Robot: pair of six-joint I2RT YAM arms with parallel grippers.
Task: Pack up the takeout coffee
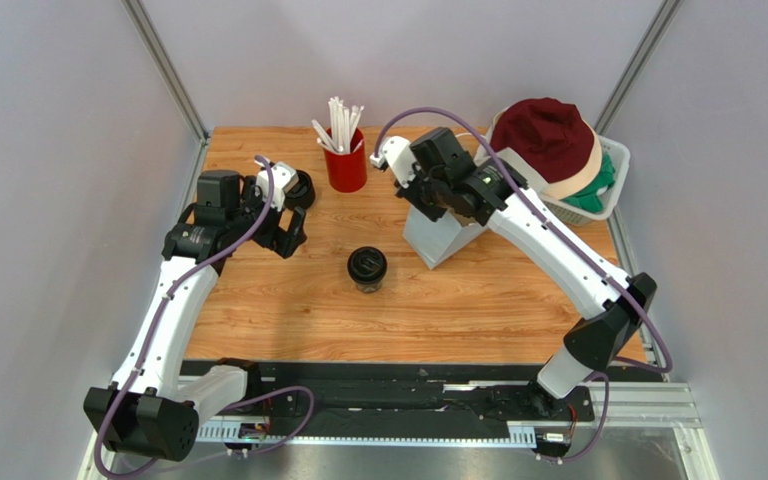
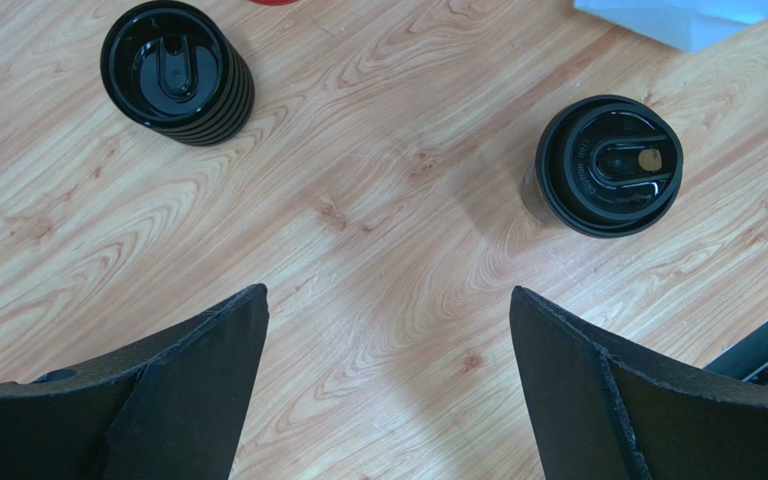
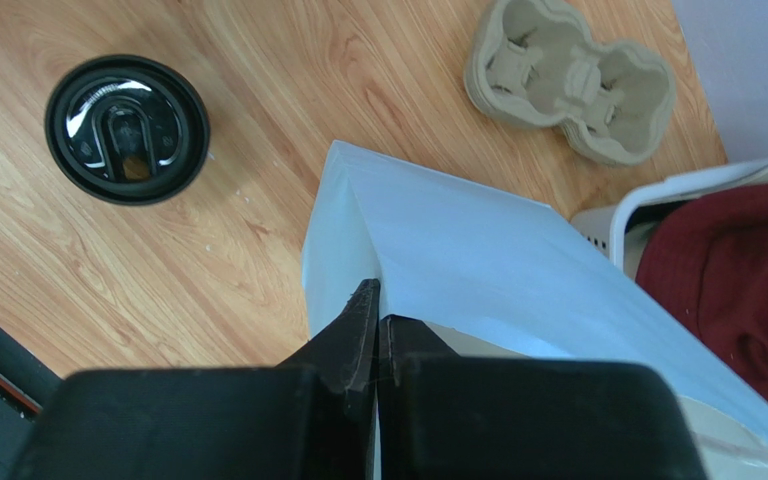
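On a wood-grain table (image 1: 458, 310) between two white robot arms, the takeout coffee (image 1: 367, 268) is standing upright near the middle, its black lid on (the brown cup below barely shows from above). The left gripper (image 2: 388, 292) is hovering over bare wood with its jaws spread wide, gripping nothing; the coffee is sitting ahead of its right finger and a stack of black lids (image 2: 178, 72) ahead of its left. The right gripper (image 3: 376, 290) is pressing its jaws together on the upper edge of a pale paper bag (image 3: 478, 260), which is standing just right of the coffee and apart from it. A red cup (image 1: 346, 168) of white straws (image 1: 338, 122) is standing at the far edge, a pulp cup carrier (image 3: 568, 75) is lying beyond the bag, and a white basket (image 3: 638, 200) is holding a dark red cloth (image 3: 738, 270).
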